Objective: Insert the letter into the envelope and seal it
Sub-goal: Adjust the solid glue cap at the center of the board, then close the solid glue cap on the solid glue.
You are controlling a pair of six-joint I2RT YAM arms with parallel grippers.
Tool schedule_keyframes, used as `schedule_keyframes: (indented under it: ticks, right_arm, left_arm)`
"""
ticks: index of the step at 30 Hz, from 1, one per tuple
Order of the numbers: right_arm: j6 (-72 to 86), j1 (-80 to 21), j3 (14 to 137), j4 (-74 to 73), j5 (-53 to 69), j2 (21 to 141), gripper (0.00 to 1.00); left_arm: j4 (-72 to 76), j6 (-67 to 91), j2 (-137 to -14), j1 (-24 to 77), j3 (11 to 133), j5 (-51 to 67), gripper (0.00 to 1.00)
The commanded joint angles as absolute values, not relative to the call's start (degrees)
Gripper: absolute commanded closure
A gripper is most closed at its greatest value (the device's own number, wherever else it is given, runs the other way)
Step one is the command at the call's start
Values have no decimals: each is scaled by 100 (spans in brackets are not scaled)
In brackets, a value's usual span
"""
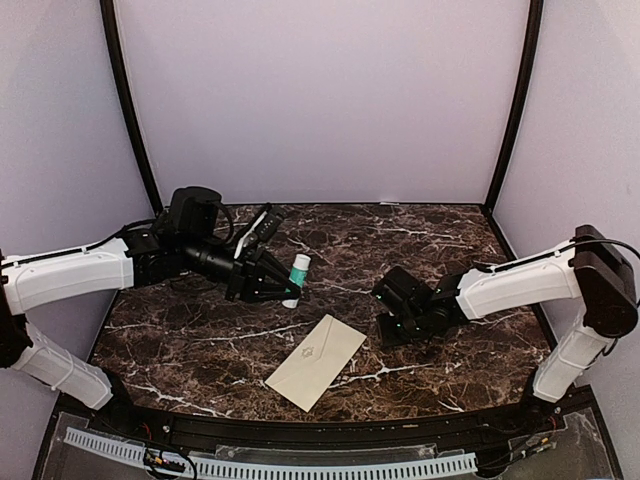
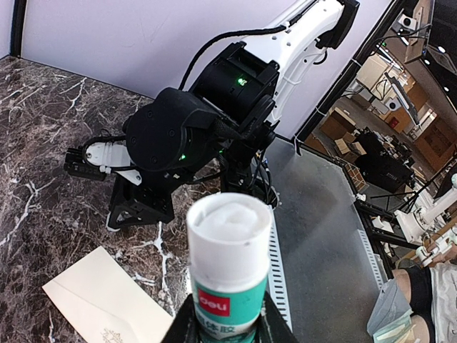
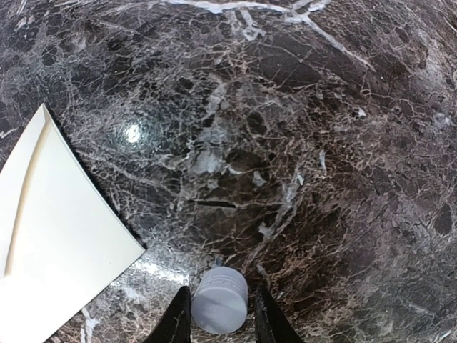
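Note:
The cream-beige envelope (image 1: pixel 316 361) (image 2: pixel 107 293) (image 3: pixel 57 236) lies flat on the dark marble table, near the front middle, its small emblem facing up. The letter is not in view. Above and behind the envelope, my left gripper (image 1: pixel 283 287) (image 2: pixel 227 318) is shut on a green-and-white glue stick (image 1: pixel 299 270) (image 2: pixel 228 257). The stick is uncapped, with white glue showing at its top. Right of the envelope, my right gripper (image 1: pixel 393 312) (image 3: pixel 220 318) sits low over the table. Its fingers are closing on a small pale grey cap (image 3: pixel 220 300).
Dark marble tabletop (image 1: pixel 430 240) with lilac walls behind and at both sides. A perforated white strip (image 1: pixel 280 465) runs along the front edge. In the left wrist view, the right arm's black wrist (image 2: pixel 186 136) is beyond the glue stick.

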State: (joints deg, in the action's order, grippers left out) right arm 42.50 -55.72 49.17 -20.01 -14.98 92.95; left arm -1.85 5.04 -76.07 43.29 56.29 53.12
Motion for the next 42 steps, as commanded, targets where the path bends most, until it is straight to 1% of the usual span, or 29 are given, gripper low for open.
schedule_keyframes:
  ticks: [1, 7, 10, 13, 16, 19, 22, 24, 29, 33, 38, 42]
  right_arm:
    - [4240, -5555, 5071, -1992, -1501, 9383, 73]
    - [4239, -5552, 5080, -1984, -1485, 9439, 73]
    - [4236, -5559, 5089, -1992, -1506, 9420, 80]
    - [4246, -5557, 5104, -2025, -1528, 9305, 83]
    - [4247, -5563, 5147, -2183, -1529, 9043, 85]
    - [4141, -5563, 5159, -2279, -1377, 8512, 86]
    - [4014, -5563, 5151, -2192, -936, 7783, 85]
    - [3910, -5561, 5130, -1993, -490, 7277, 85]
    - [3856, -5563, 4962, -1009, 1152, 6426, 84]
    - [3945, -5692, 4751, -79, 1941, 6149, 84]
    - [3884, -5961, 4676, 734, 2272, 6162, 83]
    - [3824, -6086, 4702, 958, 2380, 6275, 82]
  left_arm:
    - [-79, 516, -7576, 4353, 5599, 5442, 100]
    - [-87, 507, -7576, 4353, 5603, 5440, 100]
    - [-93, 495, -7572, 4356, 5598, 5434, 100]
    - [-101, 490, -7574, 4359, 5595, 5432, 100]
    - [-109, 475, -7590, 4370, 5599, 5419, 100]
    - [-211, 339, -7608, 4492, 5628, 5292, 100]
    - [-562, 59, -7658, 4732, 5699, 4946, 100]
    - [-649, -83, -7694, 4885, 5723, 4925, 100]
    - [-732, -213, -7767, 5140, 5737, 4929, 100]
    - [-762, -273, -7805, 5294, 5735, 5009, 100]
    - [-731, -229, -7877, 5344, 5738, 5169, 100]
    - [-704, -217, -7861, 5358, 5724, 5215, 100]
